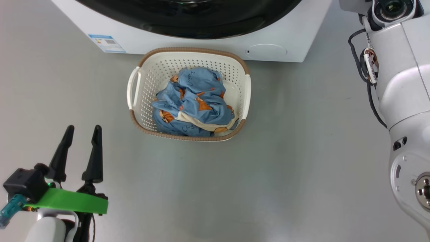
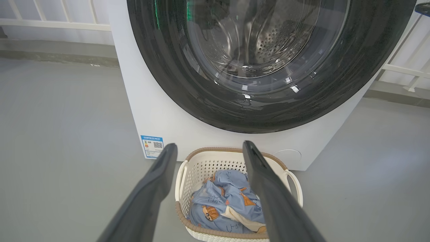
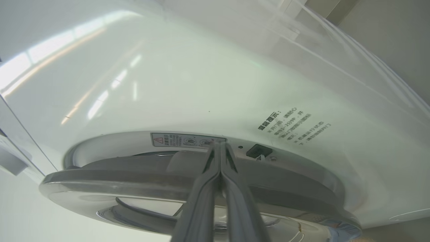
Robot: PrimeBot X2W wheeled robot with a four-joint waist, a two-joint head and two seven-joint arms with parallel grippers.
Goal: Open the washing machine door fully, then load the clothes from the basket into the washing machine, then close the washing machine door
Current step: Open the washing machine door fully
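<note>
While the right gripper [image 3: 218, 144] is pressed shut on nothing, tips at the rim of the washing machine door [image 3: 134, 178] beside a red-triangle warning sticker [image 3: 169, 139] and black Chinese print [image 3: 292, 129], the left gripper [image 1: 83, 128] gapes wide and empty, well out from the washing machine [image 1: 151, 42]. The left wrist view adds a blue QR-code label [image 2: 152, 146] on its front; the clothes [image 1: 195, 101] lie in the basket [image 1: 193, 50] just before it.

Left end effector [image 1: 83, 129] spread wide; right end effector [image 3: 219, 144] pinched fully together.
</note>
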